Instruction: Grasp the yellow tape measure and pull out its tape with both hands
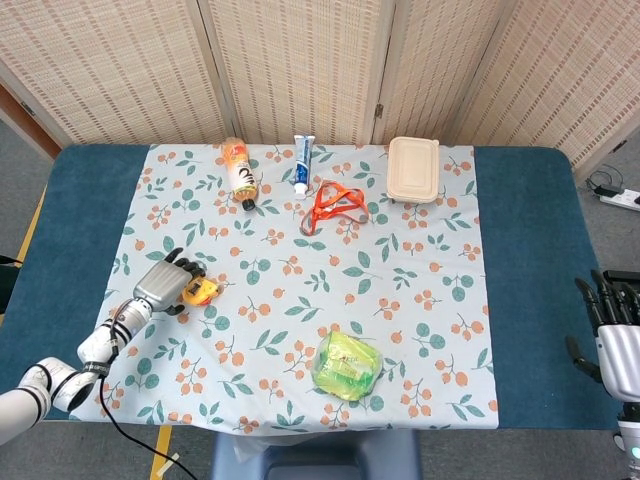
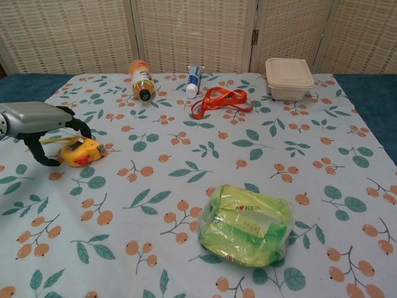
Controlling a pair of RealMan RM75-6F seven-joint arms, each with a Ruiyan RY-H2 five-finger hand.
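The yellow tape measure (image 1: 200,292) (image 2: 79,151) lies on the floral cloth at the left side of the table, with a red button on its front. My left hand (image 1: 160,285) (image 2: 44,123) sits just left of it, fingers curved over its left end and thumb hanging down apart from them, not closed on the case. A short yellow strip (image 2: 54,141) shows under the fingers. My right hand (image 1: 612,325) hangs beyond the table's right edge with fingers spread and nothing in it; the chest view does not show it.
An orange bottle (image 1: 241,172) (image 2: 140,79), a toothpaste tube (image 1: 302,162) (image 2: 194,81), an orange lanyard (image 1: 335,205) (image 2: 218,99) and a beige lidded box (image 1: 413,169) (image 2: 288,78) lie along the back. A green plastic bag (image 1: 347,366) (image 2: 246,225) sits front centre.
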